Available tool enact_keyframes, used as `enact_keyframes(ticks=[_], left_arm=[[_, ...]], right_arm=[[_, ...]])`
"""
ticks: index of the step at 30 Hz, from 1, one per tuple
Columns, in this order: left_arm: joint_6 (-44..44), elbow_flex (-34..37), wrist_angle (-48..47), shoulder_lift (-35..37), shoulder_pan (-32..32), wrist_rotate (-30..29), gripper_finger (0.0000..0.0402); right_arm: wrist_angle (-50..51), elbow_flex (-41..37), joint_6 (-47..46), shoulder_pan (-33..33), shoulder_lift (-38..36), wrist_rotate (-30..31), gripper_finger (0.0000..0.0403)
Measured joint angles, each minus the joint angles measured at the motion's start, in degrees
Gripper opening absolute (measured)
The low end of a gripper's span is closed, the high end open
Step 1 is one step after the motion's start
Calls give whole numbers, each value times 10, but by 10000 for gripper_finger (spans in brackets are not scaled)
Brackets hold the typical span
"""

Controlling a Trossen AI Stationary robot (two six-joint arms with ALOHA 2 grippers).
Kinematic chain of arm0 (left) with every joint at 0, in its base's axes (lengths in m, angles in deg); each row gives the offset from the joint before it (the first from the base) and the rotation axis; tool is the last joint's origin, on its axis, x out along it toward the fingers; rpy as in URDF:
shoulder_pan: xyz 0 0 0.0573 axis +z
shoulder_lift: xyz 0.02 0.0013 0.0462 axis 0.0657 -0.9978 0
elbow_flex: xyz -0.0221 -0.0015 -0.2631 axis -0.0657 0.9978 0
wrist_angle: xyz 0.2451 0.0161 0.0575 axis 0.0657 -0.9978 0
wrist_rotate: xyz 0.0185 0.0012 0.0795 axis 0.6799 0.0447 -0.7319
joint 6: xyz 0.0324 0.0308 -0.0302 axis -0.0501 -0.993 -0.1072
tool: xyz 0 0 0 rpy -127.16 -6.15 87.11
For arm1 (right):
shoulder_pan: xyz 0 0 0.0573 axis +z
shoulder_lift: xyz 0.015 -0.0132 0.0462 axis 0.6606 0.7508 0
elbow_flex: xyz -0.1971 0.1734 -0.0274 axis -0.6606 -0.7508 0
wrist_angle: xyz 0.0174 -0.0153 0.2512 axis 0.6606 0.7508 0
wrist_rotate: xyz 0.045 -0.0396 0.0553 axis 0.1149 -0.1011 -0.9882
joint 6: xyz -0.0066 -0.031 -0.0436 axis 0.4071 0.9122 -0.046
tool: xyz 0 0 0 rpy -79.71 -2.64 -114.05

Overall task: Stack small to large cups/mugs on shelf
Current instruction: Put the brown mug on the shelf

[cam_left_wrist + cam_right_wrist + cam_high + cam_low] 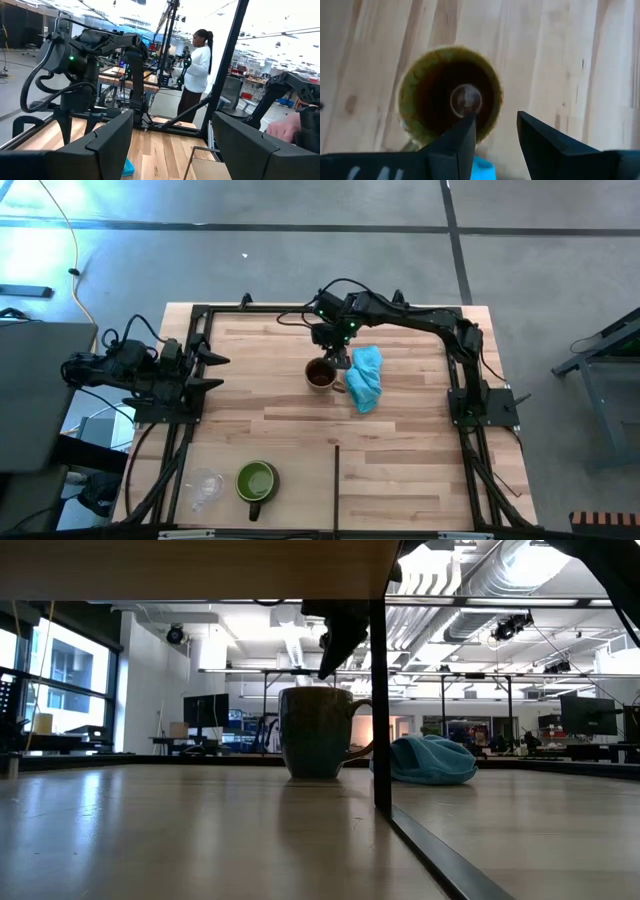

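Note:
The brown mug [320, 374] stands upright on its base on the pale wooden table top [400, 450], its handle toward the light-blue cloth. My right gripper [338, 360] hangs just above the mug's rim, pointing steeply down. It is open, and in the right wrist view [496, 122] its fingers stand over the mug's rim [485, 75] with nothing between them. The green mug [256, 481] and the clear cup [207, 485] stand side by side near the table's near edge. My left gripper [222, 372] waits open at the table's left side.
A crumpled light-blue cloth [366, 378] lies right beside the brown mug, toward the table's right. A black metal frame [300, 312] runs around the table. A thin black bar runs along the shelf panel's right edge. A person [197, 70] stands in the room beyond.

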Motion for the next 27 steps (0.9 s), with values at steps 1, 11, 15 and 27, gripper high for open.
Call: enact_keyframes(ticks=[1, 11, 15, 27], left_arm=[[0, 0, 0, 0, 0, 0, 262], [-1, 0, 0, 0, 0, 0, 262], [-1, 0, 0, 0, 0, 0, 262], [-1, 0, 0, 0, 0, 0, 262]], right_arm=[[-1, 0, 3, 0, 0, 8, 135], [1, 0, -51, -4, 9, 43, 135], [10, 0, -56, 3, 18, 44, 135], [76, 0, -206, 17, 20, 84, 135]])
